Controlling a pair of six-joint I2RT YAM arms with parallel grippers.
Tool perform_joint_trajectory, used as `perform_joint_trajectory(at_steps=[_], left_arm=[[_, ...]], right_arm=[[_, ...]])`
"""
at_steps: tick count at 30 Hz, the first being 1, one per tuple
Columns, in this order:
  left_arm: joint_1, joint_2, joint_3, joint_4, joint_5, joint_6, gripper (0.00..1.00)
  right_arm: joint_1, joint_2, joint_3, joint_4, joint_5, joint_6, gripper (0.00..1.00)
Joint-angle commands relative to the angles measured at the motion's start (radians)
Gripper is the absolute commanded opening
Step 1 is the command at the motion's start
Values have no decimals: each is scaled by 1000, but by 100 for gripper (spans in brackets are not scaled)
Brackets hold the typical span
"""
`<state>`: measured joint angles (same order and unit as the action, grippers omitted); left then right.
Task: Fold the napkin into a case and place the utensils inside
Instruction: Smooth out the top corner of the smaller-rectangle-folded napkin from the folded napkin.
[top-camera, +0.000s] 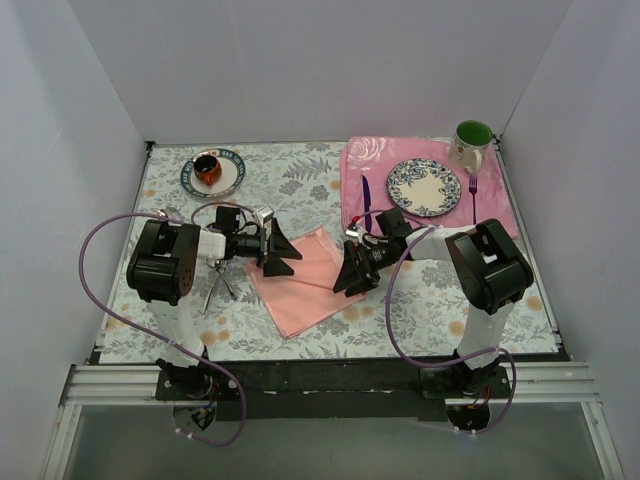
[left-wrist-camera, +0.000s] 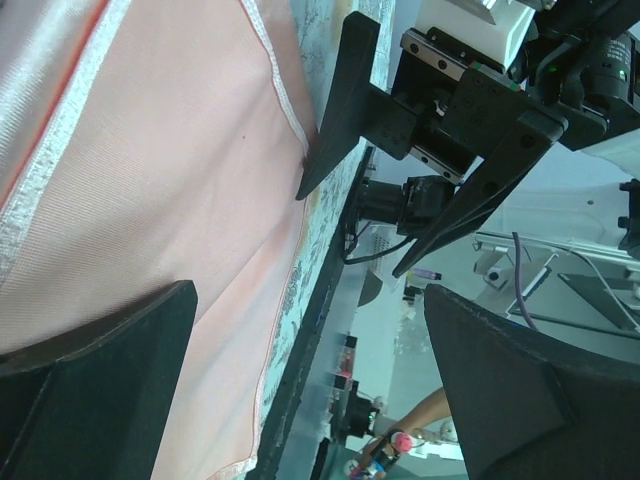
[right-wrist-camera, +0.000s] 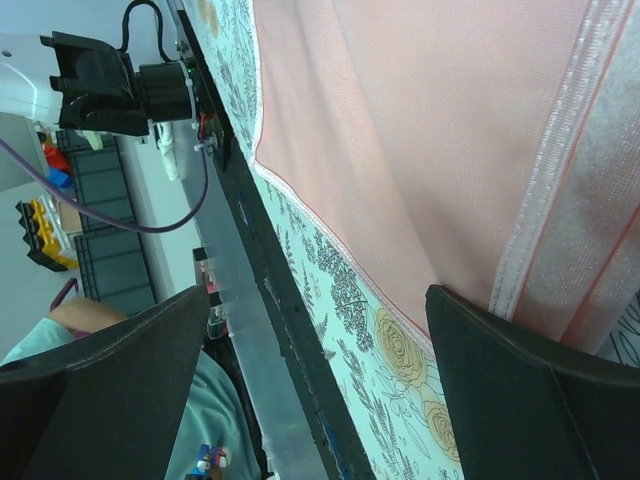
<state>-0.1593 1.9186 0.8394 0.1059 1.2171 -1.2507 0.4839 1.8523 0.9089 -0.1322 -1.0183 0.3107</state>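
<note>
The salmon-pink napkin (top-camera: 300, 282) lies on the flowered tablecloth in the middle, turned like a diamond, and fills much of both wrist views (left-wrist-camera: 170, 180) (right-wrist-camera: 420, 130). At its left corner my left gripper (top-camera: 283, 250) (left-wrist-camera: 310, 400) hangs open, nothing between its fingers. My right gripper (top-camera: 346, 270) (right-wrist-camera: 315, 390) is open and empty too, at the napkin's right edge, facing the left one. The left wrist view also takes in the right gripper (left-wrist-camera: 400, 150) across the cloth. Thin silver utensils (top-camera: 218, 286) lie crossed on the table under the left arm. No case shows.
A rose-patterned pink placemat (top-camera: 370, 160) at the back right carries a blue-patterned plate (top-camera: 424, 187), a purple knife (top-camera: 366, 195) and a purple fork (top-camera: 473, 190). A green-lined mug (top-camera: 472, 143) stands on its back right corner. A saucer (top-camera: 228, 182) with a brown cup sits back left.
</note>
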Motion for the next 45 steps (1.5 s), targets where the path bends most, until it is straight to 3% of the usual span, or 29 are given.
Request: perform_joint_trajectory(at_steps=[1,8,13,23,29,34,40,45], left_arm=[[-37,-128,-5,21,-18,33,98],[-172,-138,-5,77,-77,-62,98],[-175,-73,-2,117,-113,-90,98],[-123,-38,23,-87,-231,56,98],[-31,-81,-14,-51,-110,62,98],[47,-53,12,-133,-58,152,98],[92,3,35,-184,4,237,98],[89,-15,33,-155,53,208,98]], right_arm=[[-2,1,-22,-49,43,-24,99],[-2,16,-22,-24,34,7,99],[-4,28,-16,-26,30,13,99],[-7,47,-15,-33,34,10,99],[-10,54,-12,-41,43,-1,99],[-11,61,-5,-50,50,-15,99],[-11,61,-7,-50,52,-19,99],[2,38,25,-41,11,-22,99]])
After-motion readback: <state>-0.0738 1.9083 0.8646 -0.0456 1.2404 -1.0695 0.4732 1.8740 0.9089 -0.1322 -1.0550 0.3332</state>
